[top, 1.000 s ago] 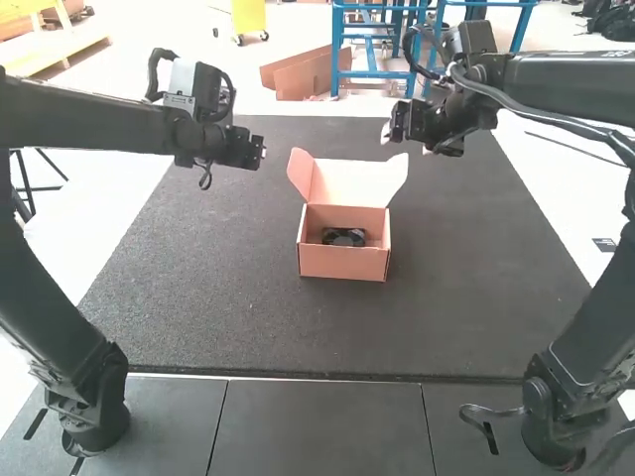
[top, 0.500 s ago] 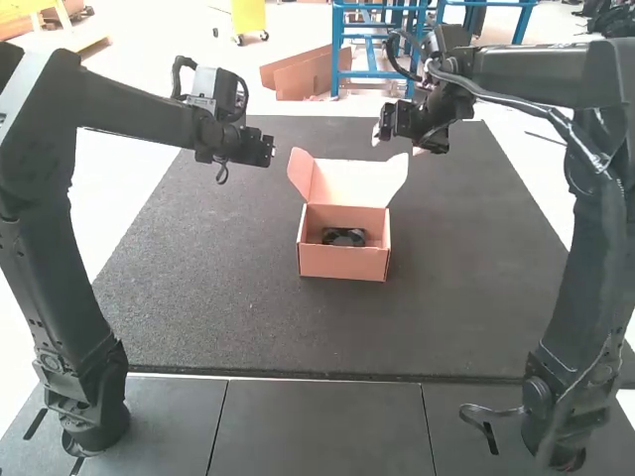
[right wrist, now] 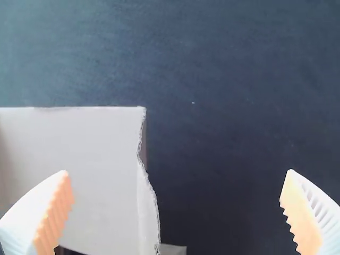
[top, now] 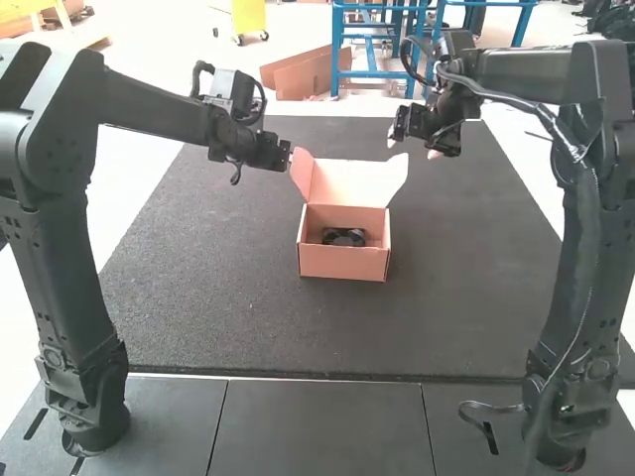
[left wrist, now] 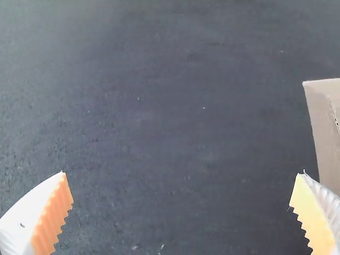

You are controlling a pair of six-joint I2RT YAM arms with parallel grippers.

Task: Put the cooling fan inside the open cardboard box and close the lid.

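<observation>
Left fingers (left wrist: 49,220): spread wide and empty. The side flap of the lid (left wrist: 323,127) lies just beside one orange pad; whether they touch cannot be told.
Right fingers (right wrist: 50,212): spread wide, holding nothing. They hang above the lid's free edge, one over the cardboard and the other over bare mat.
Counter (top: 317,426): dark panels along the near edge, carrying both arm bases.
Mat (top: 198,278): dark and speckled, spread over the middle of the counter.
Left arm (top: 60,198): rises from the near left corner, and its forearm slants in and down toward the lid's left flap.
Right arm (top: 585,218): rises from the near right corner, and its forearm runs level toward the lid's right top corner, wrist tipped down.
Cardboard box (top: 342,256): stands at the mat's middle, open.
Lid (top: 357,180): stands upright along the box's far wall.
Cooling fan (top: 343,237): black, lying on the floor of the box.
</observation>
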